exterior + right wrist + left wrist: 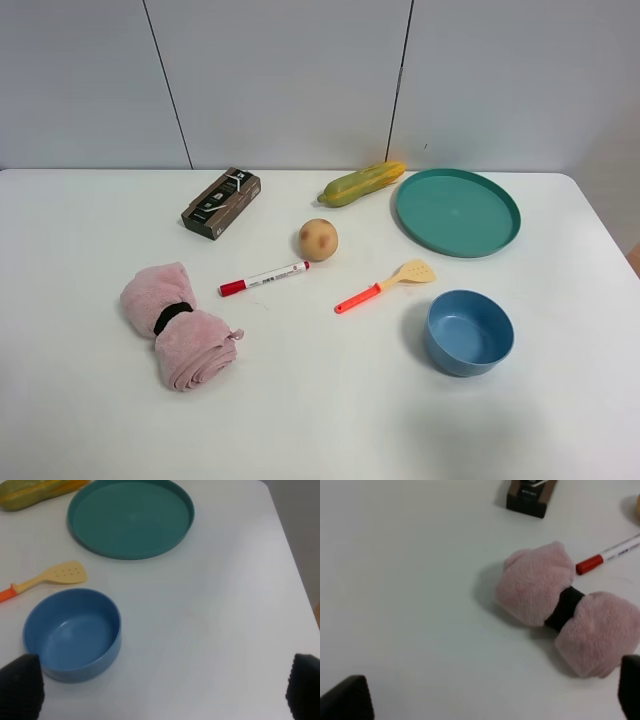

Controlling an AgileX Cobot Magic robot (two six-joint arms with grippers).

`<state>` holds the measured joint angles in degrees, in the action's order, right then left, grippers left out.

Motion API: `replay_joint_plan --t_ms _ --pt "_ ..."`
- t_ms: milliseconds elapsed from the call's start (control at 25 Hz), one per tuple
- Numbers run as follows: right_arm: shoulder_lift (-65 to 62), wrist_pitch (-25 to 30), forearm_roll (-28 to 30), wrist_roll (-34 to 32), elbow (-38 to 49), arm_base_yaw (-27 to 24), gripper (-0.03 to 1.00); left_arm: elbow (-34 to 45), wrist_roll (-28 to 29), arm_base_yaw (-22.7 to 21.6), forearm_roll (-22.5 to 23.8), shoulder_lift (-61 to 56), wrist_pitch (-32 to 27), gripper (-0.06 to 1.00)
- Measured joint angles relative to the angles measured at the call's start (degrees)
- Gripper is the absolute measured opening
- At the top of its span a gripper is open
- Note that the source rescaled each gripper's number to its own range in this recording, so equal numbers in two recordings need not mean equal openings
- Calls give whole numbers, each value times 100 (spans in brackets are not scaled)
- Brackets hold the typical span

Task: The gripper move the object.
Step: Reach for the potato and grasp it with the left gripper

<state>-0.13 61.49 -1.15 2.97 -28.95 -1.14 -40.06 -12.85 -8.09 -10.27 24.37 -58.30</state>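
The object, a small tan-brown ball with reddish spots (pixel 318 239), sits on the white table (pixel 330 400) near the middle, between the corn cob (pixel 361 183) and the red-capped marker (pixel 264 278). Neither arm shows in the exterior high view. My left gripper (pixel 487 695) is open and empty, its black fingertips (pixel 345 700) spread wide above the table beside a pink rolled towel (pixel 560 610). My right gripper (pixel 162 687) is open and empty, with its fingertips (pixel 20 687) wide apart over the table next to the blue bowl (pixel 72 632). Both are well away from the ball.
A teal plate (pixel 457 211) lies at the back right and the blue bowl (pixel 468 331) at the front right. A spatula with an orange handle (pixel 385 286) lies between the ball and the bowl. A dark box (pixel 221 203) sits at the back left, and the pink towel (pixel 180 325) at the front left.
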Motion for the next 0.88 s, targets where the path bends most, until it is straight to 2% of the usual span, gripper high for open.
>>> replay_joint_plan --t_ms 280,360,480,720,880 --pt "0 0 0 0 0 0 100 -1506 -744 6 -31 2497 148 100" --pt "0 0 0 0 0 0 100 -1939 -871 153 -8 3084 242 100" --pt "0 0 0 0 0 0 100 -2554 -912 731 16 3850 431 100" --pt "0 0 0 0 0 0 100 -3640 -887 2163 29 5364 666 100" --pt "0 0 0 0 0 0 100 -4164 -887 2870 72 6382 753 100"
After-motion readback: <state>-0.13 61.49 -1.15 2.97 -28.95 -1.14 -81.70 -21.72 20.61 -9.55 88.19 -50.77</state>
